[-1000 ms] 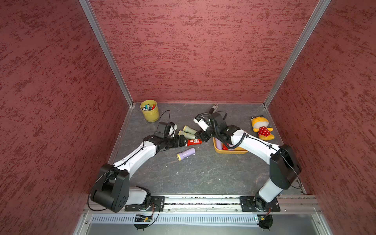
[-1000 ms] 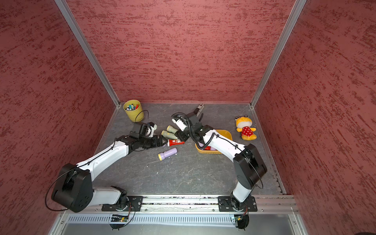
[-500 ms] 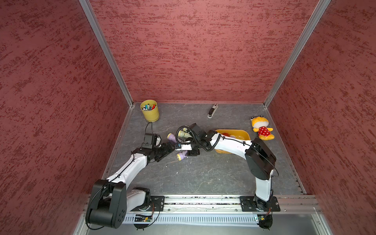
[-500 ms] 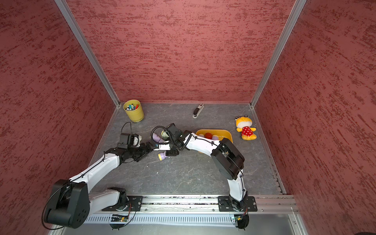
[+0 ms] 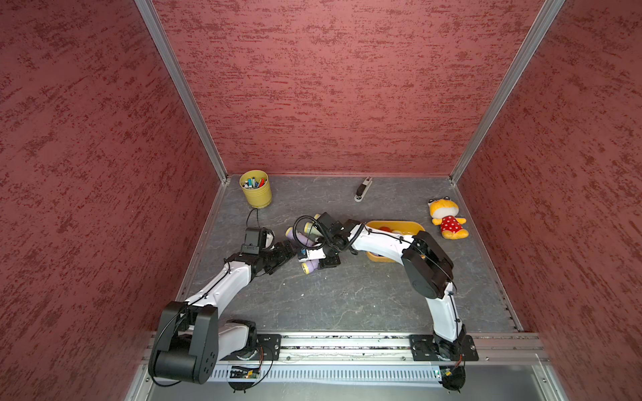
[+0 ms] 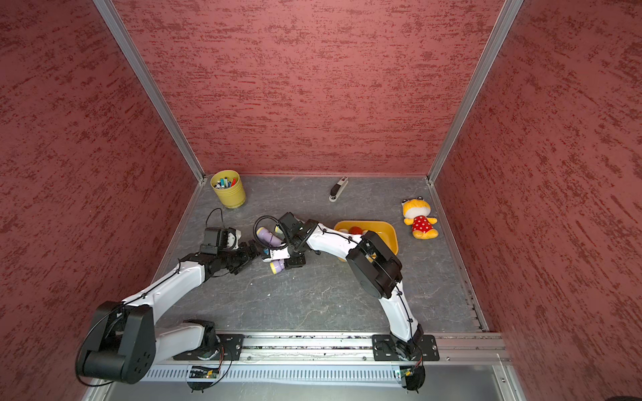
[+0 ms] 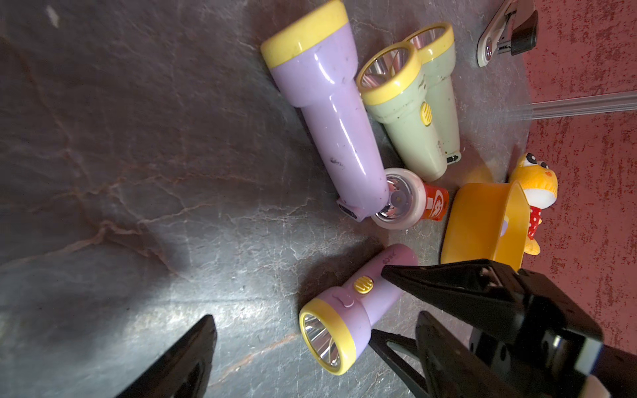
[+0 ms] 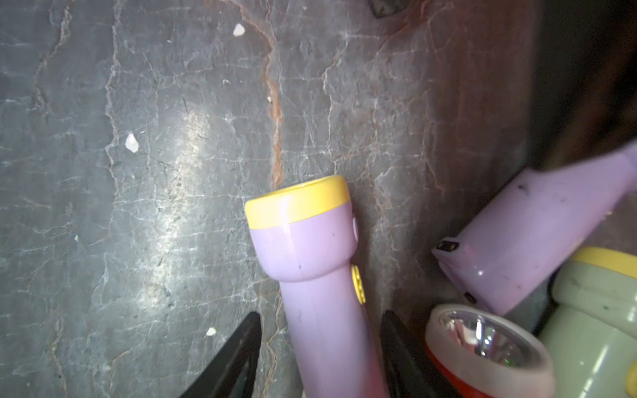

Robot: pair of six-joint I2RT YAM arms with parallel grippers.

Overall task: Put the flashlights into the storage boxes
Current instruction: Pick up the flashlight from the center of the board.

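In both top views we find the tub (image 5: 399, 225) (image 6: 380, 227) toward the back wall. Its near rim is under the right arm, and a red stowed torch (image 6: 355, 230) lies inside. Left of the tub, the right gripper (image 5: 321, 262) sits over a lilac torch (image 5: 310, 266), with the left gripper (image 5: 288, 251) just beyond. Bare floor (image 5: 347, 298) runs from the tub to the rail (image 5: 347, 342).

In the left wrist view our left gripper (image 7: 315, 315) has its jaws spread wide, holding nothing. A second lilac torch (image 7: 331, 131), two green torches (image 7: 406, 113) and a red torch (image 7: 406, 200) lie bunched beside the tub.

In the right wrist view the right jaws straddle the lilac torch's barrel with slivers of gap either side. Floor lies open past its head.
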